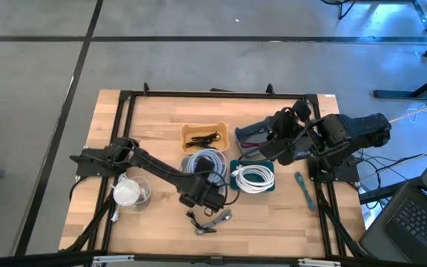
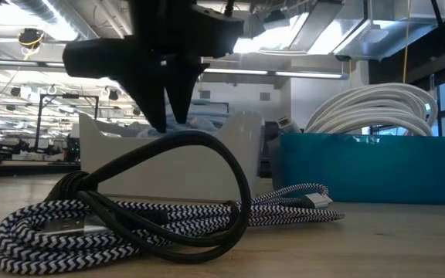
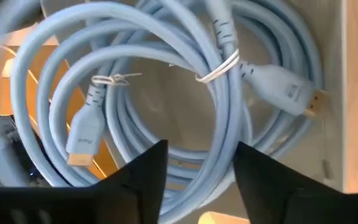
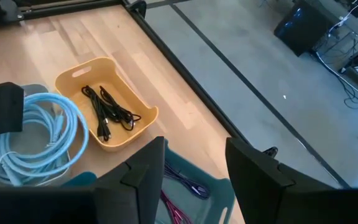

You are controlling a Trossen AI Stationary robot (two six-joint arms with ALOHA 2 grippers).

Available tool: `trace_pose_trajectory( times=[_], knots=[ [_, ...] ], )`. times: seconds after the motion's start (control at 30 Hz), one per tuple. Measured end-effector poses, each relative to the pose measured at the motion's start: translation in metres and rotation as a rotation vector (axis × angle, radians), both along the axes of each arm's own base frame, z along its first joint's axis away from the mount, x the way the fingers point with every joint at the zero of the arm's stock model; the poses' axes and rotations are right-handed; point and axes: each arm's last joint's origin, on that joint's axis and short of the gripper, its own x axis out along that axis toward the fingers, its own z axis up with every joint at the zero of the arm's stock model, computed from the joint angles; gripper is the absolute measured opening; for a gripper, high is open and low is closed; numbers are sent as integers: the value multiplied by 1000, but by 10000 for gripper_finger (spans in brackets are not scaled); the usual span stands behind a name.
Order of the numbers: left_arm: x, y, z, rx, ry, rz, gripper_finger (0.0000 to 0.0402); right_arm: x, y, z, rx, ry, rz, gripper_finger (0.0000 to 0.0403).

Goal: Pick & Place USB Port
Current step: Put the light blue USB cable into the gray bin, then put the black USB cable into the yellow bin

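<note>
A black-and-white braided cable (image 2: 276, 210) with a silver plug (image 2: 316, 201) lies loose on the wood near the table's near edge (image 1: 215, 220). A black cable (image 2: 221, 158) loops over it. My left gripper (image 1: 206, 194) hangs open just behind them (image 2: 168, 116), over a white bin (image 2: 242, 147). That bin holds a coiled pale blue cable (image 3: 166, 62), which fills the left wrist view past the open fingers (image 3: 197, 180). My right gripper (image 1: 270, 148) is open (image 4: 194, 168) above a bin of purple cables (image 4: 182, 183).
A yellow bin (image 1: 204, 136) with thin black cables sits toward the far edge. A teal bin (image 2: 361, 166) holds a white cable coil (image 1: 254, 178). A clear cup (image 1: 130, 193) stands by the left arm. A teal tool (image 1: 305, 189) lies near the right edge. A black frame (image 1: 124, 96) rims the table.
</note>
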Motion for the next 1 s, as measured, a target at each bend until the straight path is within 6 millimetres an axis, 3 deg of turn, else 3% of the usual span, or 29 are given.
trace_pose_trajectory(
  times=[0.13,0.2,0.4,0.5,0.6,0.77,1.0],
  knots=[
    [-2,-3,2,-26,8,12,205,0,0,0,0,0,0,173],
    [-4,-5,13,-51,-33,32,212,0,0,0,4,2,2,173],
    [-29,-7,86,-161,-338,75,208,0,1,-1,19,15,17,173],
    [-56,-4,126,-259,-544,74,206,-1,4,-1,22,35,50,173],
    [-87,-3,147,-368,-727,51,205,-1,13,-3,9,52,111,173],
    [-140,1,147,-529,-1024,10,205,10,41,-24,-2,75,296,173],
    [-187,17,113,-749,-1383,-56,203,45,82,-91,126,17,635,173]
  ],
)
